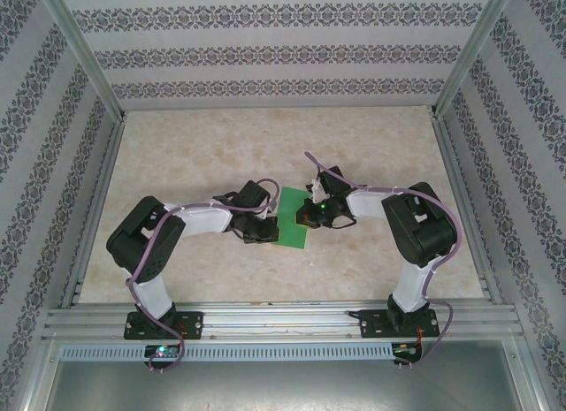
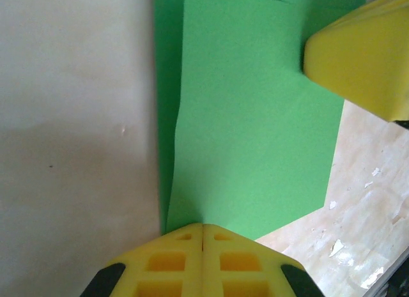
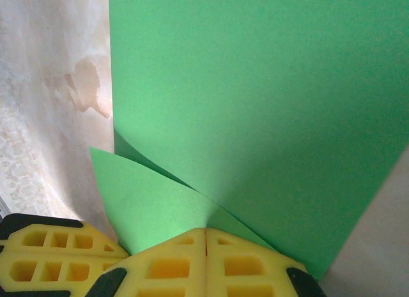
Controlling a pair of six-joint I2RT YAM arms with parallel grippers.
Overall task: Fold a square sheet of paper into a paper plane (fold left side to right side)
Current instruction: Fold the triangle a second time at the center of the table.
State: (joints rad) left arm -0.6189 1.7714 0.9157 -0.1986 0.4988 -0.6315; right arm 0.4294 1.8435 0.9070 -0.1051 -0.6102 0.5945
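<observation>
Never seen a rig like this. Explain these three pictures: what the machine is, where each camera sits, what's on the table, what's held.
These are two robot arms bolted at the near edge of a table. The wide picture comes from a fixed camera above and behind them. The other two come from a camera on each wrist, so the yellow pads at the bottom are that arm's own fingers. A green sheet of paper sits between the arms, one flap folded over. The left gripper and the right gripper each have their fingers closed and pressing on top of it.
</observation>
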